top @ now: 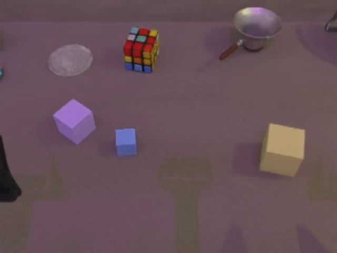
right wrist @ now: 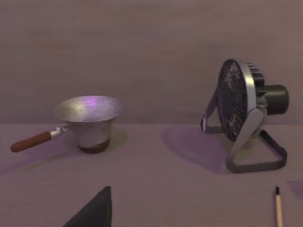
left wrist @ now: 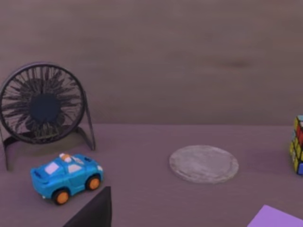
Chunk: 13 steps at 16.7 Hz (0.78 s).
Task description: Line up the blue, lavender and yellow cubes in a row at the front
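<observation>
Purple cube [top: 74,120], blue cube [top: 126,142] and yellow cube [top: 283,149] sit apart, none gripped.
Left gripper [top: 8,182] at left edge, well left of purple cube; its fingers' state cannot be told; right gripper unseen.

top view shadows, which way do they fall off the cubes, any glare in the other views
Top view: the yellow cube and blue cube cast soft shadows toward the table's left. Right wrist view: a purple sheen glares inside the metal pan. Left wrist view: even light, no glare.
</observation>
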Tool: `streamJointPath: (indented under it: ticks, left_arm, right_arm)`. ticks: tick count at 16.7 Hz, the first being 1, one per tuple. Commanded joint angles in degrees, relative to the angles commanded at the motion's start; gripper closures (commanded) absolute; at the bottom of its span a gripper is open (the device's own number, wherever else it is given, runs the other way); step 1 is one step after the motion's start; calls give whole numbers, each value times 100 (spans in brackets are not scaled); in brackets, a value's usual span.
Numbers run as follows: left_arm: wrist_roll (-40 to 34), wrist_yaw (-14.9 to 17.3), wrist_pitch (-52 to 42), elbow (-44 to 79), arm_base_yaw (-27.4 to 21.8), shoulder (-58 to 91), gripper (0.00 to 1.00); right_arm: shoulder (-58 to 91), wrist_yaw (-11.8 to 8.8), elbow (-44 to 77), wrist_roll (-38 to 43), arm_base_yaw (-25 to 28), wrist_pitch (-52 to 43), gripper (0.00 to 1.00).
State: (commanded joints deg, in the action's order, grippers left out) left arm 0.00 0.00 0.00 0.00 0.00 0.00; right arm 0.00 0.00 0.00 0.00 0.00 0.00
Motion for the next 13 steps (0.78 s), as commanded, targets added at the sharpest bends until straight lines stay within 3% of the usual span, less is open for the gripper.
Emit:
streamJointPath:
  ticks: [7, 13]
  left_arm:
    - [-294, 10, -580, 862, -240, 890, 0]
    - [-1071, -11, -2212, 3382, -857, 3915, 0]
  right_arm:
    - [0, 0, 0, 0, 0, 0, 0]
    - [0, 0, 0, 0, 0, 0, 0]
